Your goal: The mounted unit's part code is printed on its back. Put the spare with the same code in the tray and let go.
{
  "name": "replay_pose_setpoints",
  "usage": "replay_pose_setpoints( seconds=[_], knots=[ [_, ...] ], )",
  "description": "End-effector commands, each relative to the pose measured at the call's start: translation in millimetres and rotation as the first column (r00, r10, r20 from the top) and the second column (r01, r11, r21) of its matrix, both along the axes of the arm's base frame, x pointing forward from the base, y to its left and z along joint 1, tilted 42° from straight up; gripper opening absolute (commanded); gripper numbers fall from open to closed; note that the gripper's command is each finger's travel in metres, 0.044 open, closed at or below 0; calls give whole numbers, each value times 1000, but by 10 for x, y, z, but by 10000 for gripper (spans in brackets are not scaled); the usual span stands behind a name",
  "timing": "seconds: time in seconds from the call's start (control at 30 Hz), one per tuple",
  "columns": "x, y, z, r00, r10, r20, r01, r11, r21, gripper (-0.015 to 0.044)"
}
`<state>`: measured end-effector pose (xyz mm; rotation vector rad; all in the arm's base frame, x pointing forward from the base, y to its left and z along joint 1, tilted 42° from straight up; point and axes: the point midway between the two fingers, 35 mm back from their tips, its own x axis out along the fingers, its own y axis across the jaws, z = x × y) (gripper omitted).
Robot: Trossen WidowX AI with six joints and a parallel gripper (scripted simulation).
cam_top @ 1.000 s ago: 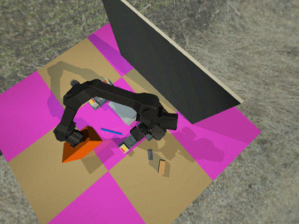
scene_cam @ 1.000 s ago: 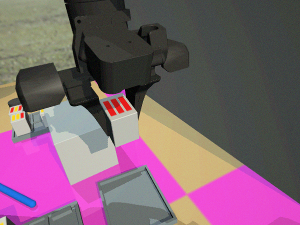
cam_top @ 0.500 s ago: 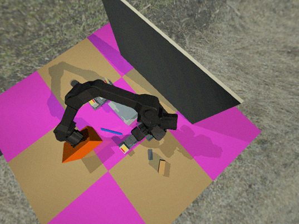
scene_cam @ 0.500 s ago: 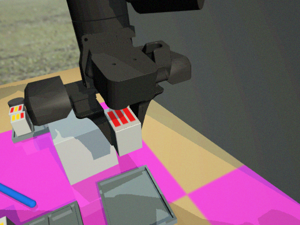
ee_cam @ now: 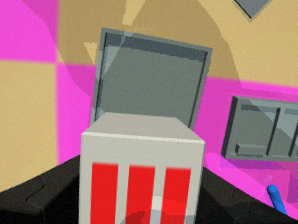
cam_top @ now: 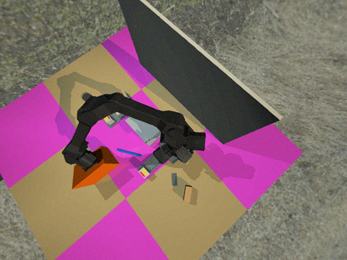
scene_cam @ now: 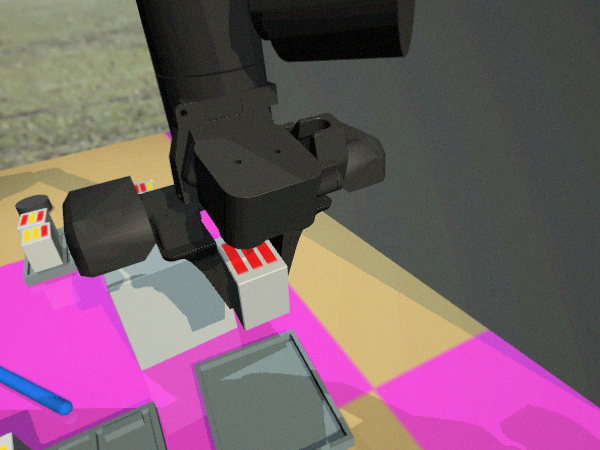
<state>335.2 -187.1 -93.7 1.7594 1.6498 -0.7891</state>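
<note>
My gripper (scene_cam: pixel 257 287) (ee_cam: pixel 138 161) is shut on a white block (scene_cam: pixel 265 302) (ee_cam: pixel 142 146) with three red bars on top. It holds the block above the surface, close to the big pale box and just short of the grey tray (cam_top: pixel 174 159) (scene_cam: pixel 265 405) (ee_cam: pixel 150 77). The tray is empty where visible; the arm hides most of it in the top view. A grey rack (scene_cam: pixel 120 431) (ee_cam: pixel 255 125) lies beside the tray, with a yellow-and-red barred block (cam_top: pixel 143 172) at its end. Several barred blocks (cam_top: pixel 109 120) (scene_cam: pixel 44 250) stand at the back. No back code is readable.
The pale box (cam_top: pixel 142 129) (scene_cam: pixel 165 330) stands beside the gripper. A blue rod (cam_top: pixel 129 152) (scene_cam: pixel 35 390) (ee_cam: pixel 277 200) lies near the rack. A tall dark panel (cam_top: pixel 198 72) (scene_cam: pixel 450 200), an orange object (cam_top: pixel 94 176), a grey piece (cam_top: pixel 174 179) and a tan block (cam_top: pixel 188 193) are around.
</note>
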Motion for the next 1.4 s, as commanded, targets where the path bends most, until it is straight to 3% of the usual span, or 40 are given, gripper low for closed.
replay_pose_setpoints(
  seconds=[0.0,1.37],
  knots=[
    [-1,35,-39,1000,-6,-4,6,1000,4,0],
    [23,308,-352,1000,-6,-3,6,1000,5,0]
  ],
)
